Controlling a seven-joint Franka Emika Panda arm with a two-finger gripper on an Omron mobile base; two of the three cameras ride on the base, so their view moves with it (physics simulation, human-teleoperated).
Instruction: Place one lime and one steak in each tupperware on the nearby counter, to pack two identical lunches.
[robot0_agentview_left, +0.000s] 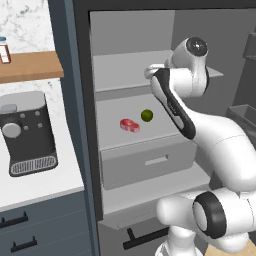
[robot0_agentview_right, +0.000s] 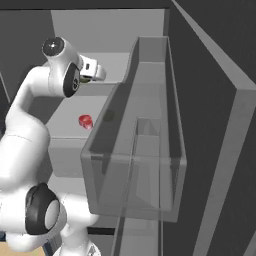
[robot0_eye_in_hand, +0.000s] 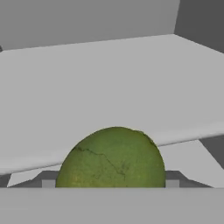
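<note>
A yellow-green lime (robot0_eye_in_hand: 111, 157) sits large and close between my fingertips in the hand view, and my gripper (robot0_eye_in_hand: 110, 183) is above a grey fridge shelf. My hand (robot0_agentview_left: 151, 71) reaches into the open fridge at the upper shelf. On the shelf below lie the same lime (robot0_agentview_left: 146, 115) and a bright red-pink steak (robot0_agentview_left: 130, 125), side by side and apart from my hand. The same steak (robot0_agentview_right: 86, 121) shows in the right base view. The counter (robot0_agentview_left: 45, 187) runs left of the fridge. The tupperware is out of view.
A black coffee machine (robot0_agentview_left: 27, 132) stands on the counter under a wooden wall shelf (robot0_agentview_left: 30, 67). The fridge's drawer (robot0_agentview_left: 150, 162) is below the food shelf. The open fridge door with its clear bins (robot0_agentview_right: 145, 150) stands close on my right.
</note>
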